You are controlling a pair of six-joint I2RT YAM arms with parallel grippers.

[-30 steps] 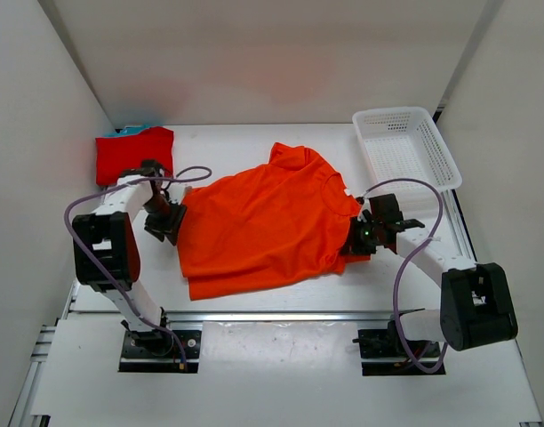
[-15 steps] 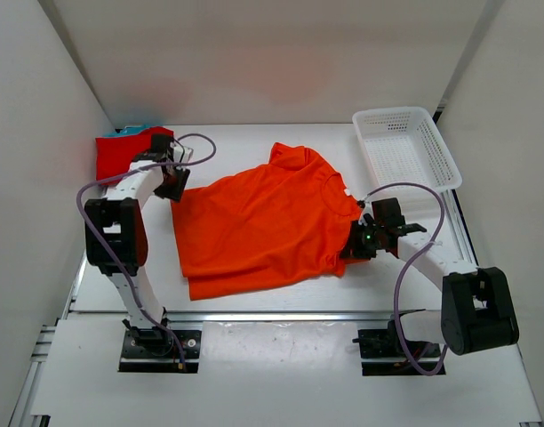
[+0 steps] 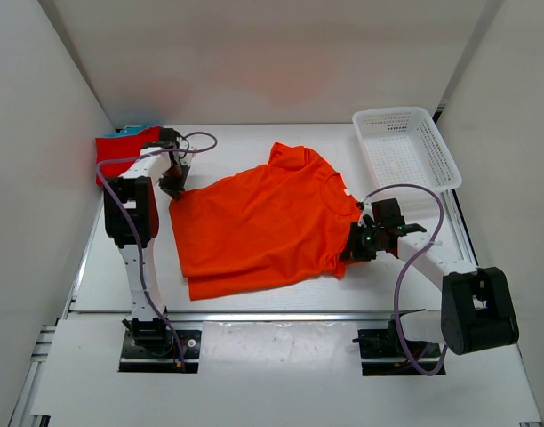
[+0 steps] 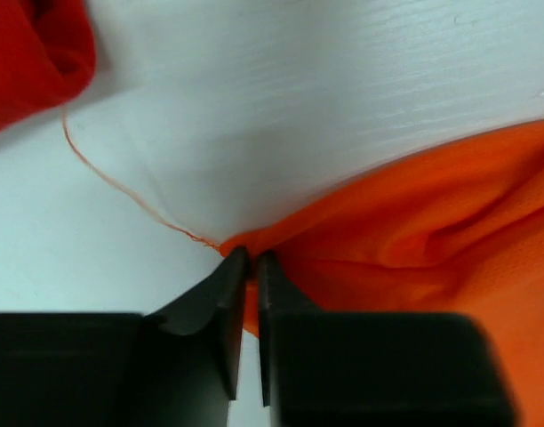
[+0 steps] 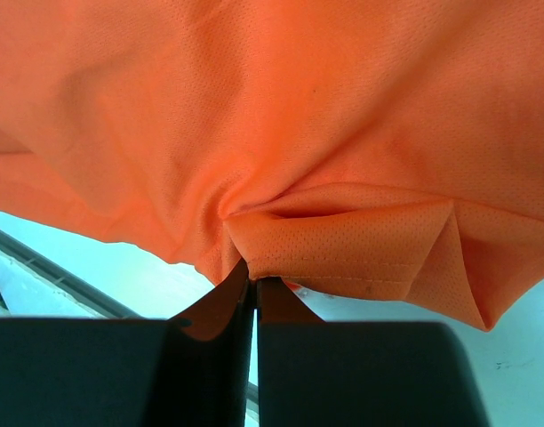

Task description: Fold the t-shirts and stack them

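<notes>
The orange t-shirt [image 3: 263, 222] lies spread across the middle of the table, collar toward the right. My left gripper [image 3: 175, 188] is at its far-left corner. In the left wrist view the left gripper [image 4: 252, 258] is shut on that corner of the orange t-shirt [image 4: 414, 240], with cloth between the fingers. My right gripper [image 3: 351, 248] sits at the shirt's right edge. The right wrist view shows the right gripper [image 5: 254, 277] shut on a hem fold of the orange t-shirt [image 5: 299, 107]. A folded red t-shirt [image 3: 121, 153] lies at the back left over a teal-blue t-shirt [image 3: 135, 130], of which only a sliver shows.
A white mesh basket [image 3: 392, 112] stands at the back right. White walls close in the left, back and right sides. A loose orange thread [image 4: 121, 191] trails from the shirt corner toward the red t-shirt [image 4: 32, 53].
My left gripper moved from the shirt's left edge back to its far-left corner and closed on the cloth there. The right gripper kept its hold and hardly moved.
</notes>
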